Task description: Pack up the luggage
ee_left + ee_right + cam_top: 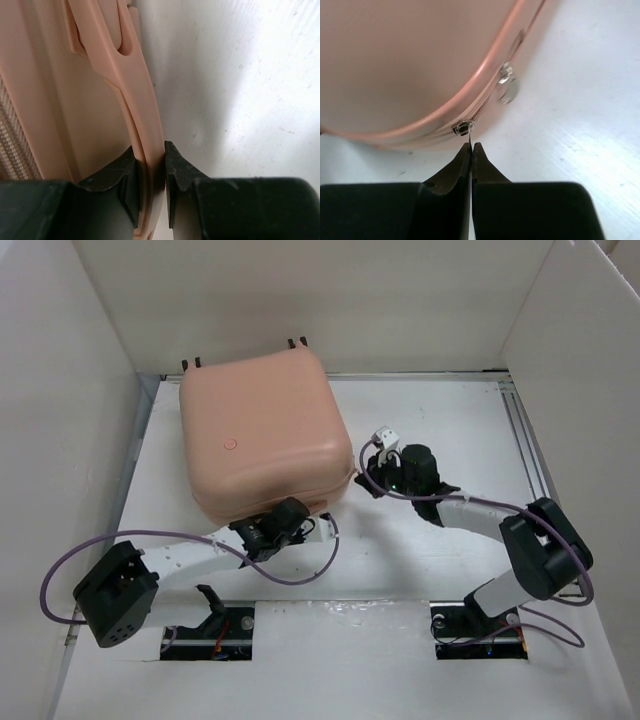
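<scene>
White table (430,420): left hand (152,185) clamps luggage (260,430) handle (145,125) (lid closed), right hand (471,150) pinches zipper pull (463,128).

The peach-pink hard suitcase (260,430) lies flat and closed near the bench's far left corner, wheels (192,364) toward the far edge, zipper pull (463,128) at its near right corner.

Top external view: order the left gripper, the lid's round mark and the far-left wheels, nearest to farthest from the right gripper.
1. left gripper, at the near edge of the luggage.
2. round mark, on its top, toward the left.
3. far-left wheels, at the back corner.
</scene>
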Robot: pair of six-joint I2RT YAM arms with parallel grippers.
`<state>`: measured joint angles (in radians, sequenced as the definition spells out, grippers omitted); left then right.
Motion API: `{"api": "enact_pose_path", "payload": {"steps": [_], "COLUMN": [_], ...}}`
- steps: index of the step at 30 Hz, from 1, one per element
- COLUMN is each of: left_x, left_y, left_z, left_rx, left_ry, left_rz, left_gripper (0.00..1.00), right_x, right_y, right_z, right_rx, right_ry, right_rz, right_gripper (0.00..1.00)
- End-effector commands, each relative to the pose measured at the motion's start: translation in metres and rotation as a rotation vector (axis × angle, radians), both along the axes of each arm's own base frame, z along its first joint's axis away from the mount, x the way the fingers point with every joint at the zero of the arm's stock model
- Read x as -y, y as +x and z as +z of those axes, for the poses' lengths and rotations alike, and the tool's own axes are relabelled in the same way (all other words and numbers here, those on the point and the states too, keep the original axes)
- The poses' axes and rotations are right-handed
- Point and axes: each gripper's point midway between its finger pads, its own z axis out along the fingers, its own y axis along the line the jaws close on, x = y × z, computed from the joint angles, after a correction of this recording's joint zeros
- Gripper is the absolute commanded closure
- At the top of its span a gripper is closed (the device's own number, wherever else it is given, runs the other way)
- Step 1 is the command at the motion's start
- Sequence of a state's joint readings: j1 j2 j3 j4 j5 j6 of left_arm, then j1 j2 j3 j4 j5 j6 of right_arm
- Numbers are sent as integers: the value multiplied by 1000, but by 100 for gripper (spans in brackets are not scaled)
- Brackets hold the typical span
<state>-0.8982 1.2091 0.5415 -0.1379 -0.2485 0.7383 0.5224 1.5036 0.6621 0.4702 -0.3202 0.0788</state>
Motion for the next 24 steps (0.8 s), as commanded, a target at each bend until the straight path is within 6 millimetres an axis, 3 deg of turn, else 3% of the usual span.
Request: {"api": "enact_pose_path", "payload": {"steps": [1,2,3,4,6,11,13,16,17,18,19,20,21,22,24], "left_x": [-29,-29,-31,-30,-32,-34,-34,-12,-9,9,24,29,39,67,84], "left_y": [-57,-57,-58,-58,-58,-60,-63,-57,-59,-52,-59,-68,-72,-76,-91], "left_z": [-44,-44,-44,-43,-43,-45,-44,-20,-12,17,33,45,64,108,148], "left_rx": [-240,-238,-236,-230,-227,-228,-238,-218,-230,-199,-238,-293,-323,-354,-443], "left_ry": [109,114,111,104,108,109,100,-12,-33,-113,-183,-215,-266,-382,-483], "left_rz": [-61,-68,-69,-69,-78,-78,-76,-68,-70,-97,-129,-121,-136,-200,-209], "left_gripper": [100,100,100,100,100,100,100,96,82,63,51,2,0,0,0], "right_x": [66,71,66,64,54,55,53,55,59,58,66,69,69,70,71], "right_y": [73,81,93,98,109,119,113,105,95,93,91,82,80,78,76], "right_z": [24,27,45,40,55,40,31,25,13,26,25,17,24,20,20], "right_rx": [89,96,128,115,147,117,97,76,50,71,69,51,64,51,51], "right_ry": [-110,-122,-101,-109,-90,-110,-114,-92,-95,-38,-19,-14,7,9,9], "right_rz": [-343,-365,-368,-367,-338,-344,-323,-334,-337,-352,-381,-386,-390,-392,-392], "right_gripper": [100,100,100,100,100,100,100,100,100,100,100,100,100,100,100]}}
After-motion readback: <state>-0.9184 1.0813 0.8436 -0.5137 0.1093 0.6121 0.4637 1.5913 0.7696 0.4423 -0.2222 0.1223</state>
